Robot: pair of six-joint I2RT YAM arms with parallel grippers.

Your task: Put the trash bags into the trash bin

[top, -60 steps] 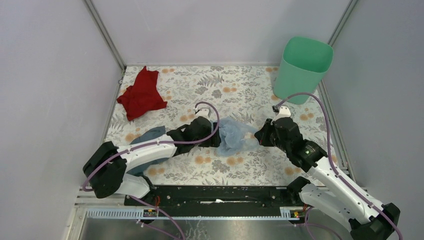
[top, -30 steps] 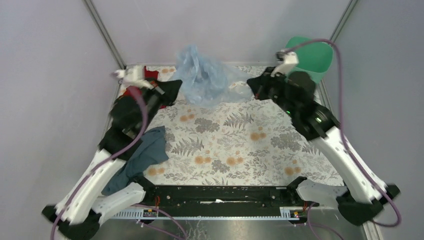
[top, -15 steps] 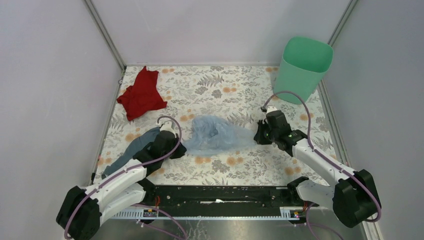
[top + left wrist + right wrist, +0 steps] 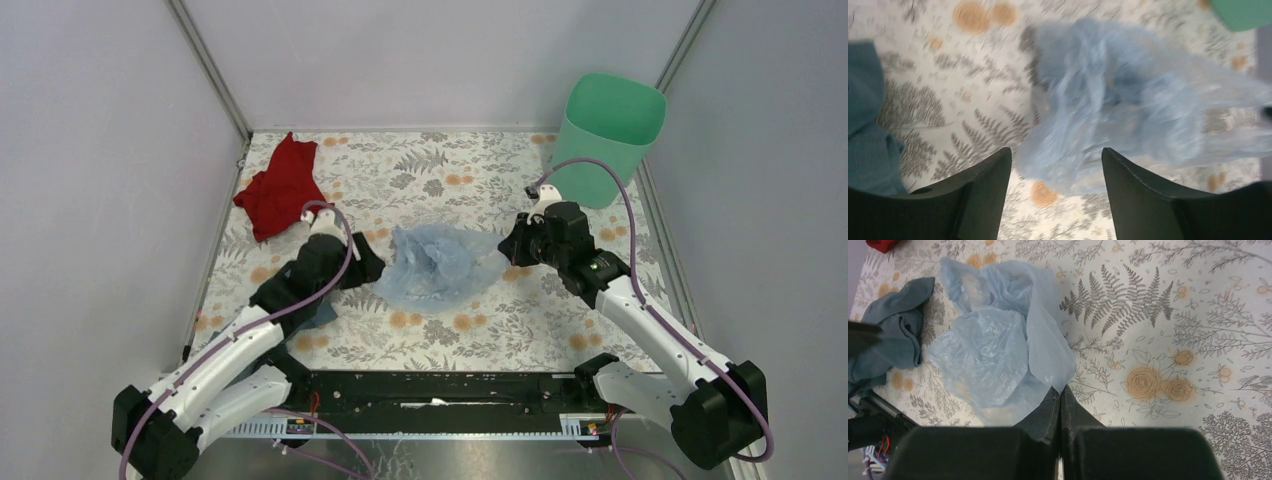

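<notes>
Pale-blue trash bag (image 4: pixel 437 265) lies crumpled mid-tabletop (image 4: pixel 470 175), pinched at one edge.
The right pincer (image 4: pixel 1060 390), fingers together, clamps the bag's right-hand edge. The left pincer (image 4: pixel 1055 157) stands apart just left of the bag, gripping nothing. A grey-blue cloth (image 4: pixel 893 335) lies near the left pincer and a red cloth (image 4: pixel 285 190) lies far left. The mint-green trash bin (image 4: pixel 606 135) stands upright in the far right corner, well apart from the bag.

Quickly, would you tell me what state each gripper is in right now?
Left gripper: open, holding nothing.
Right gripper: closed on an edge of the thin translucent pale-blue plastic bag.
</notes>
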